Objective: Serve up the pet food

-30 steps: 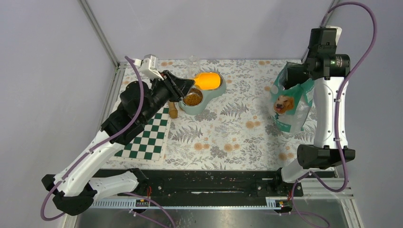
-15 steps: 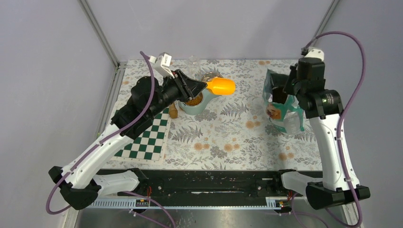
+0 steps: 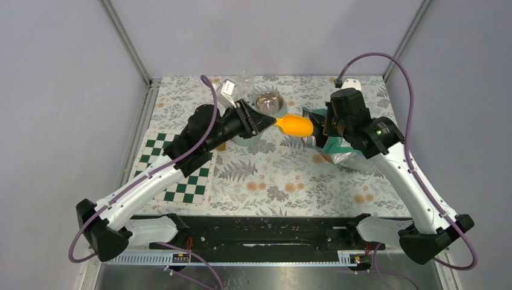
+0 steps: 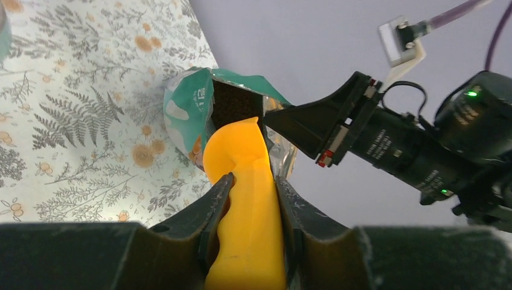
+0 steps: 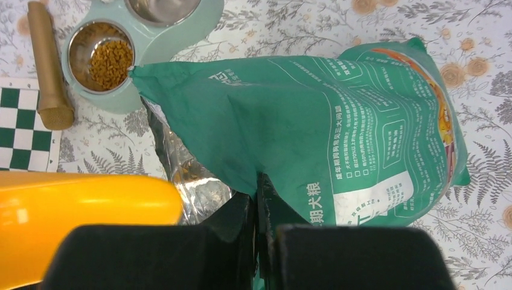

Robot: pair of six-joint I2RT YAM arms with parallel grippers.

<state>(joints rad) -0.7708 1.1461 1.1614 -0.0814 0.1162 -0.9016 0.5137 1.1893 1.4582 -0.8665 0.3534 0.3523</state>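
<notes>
Table (image 3: pixel 272 175), floral cloth. On it: green/white chequer mat (image 3: pixel 192 188), near L; teal 2-bowl feeder (image 5: pixel 202 24), far ctr; brown cylinder (image 5: pixel 49 66) beside feeder, by mat; teal bag (image 5: pixel 338 121), R of feeder.

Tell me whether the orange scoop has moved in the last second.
Yes. From above, the orange scoop has swung right, away from the feeder's empty steel bowl, to the mouth of the pet food bag.

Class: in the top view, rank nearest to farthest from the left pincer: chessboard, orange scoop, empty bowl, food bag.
1. Orange scoop, gripped by the left pincer.
2. Empty bowl, just behind.
3. Food bag, further right.
4. Chessboard, front left.
</notes>
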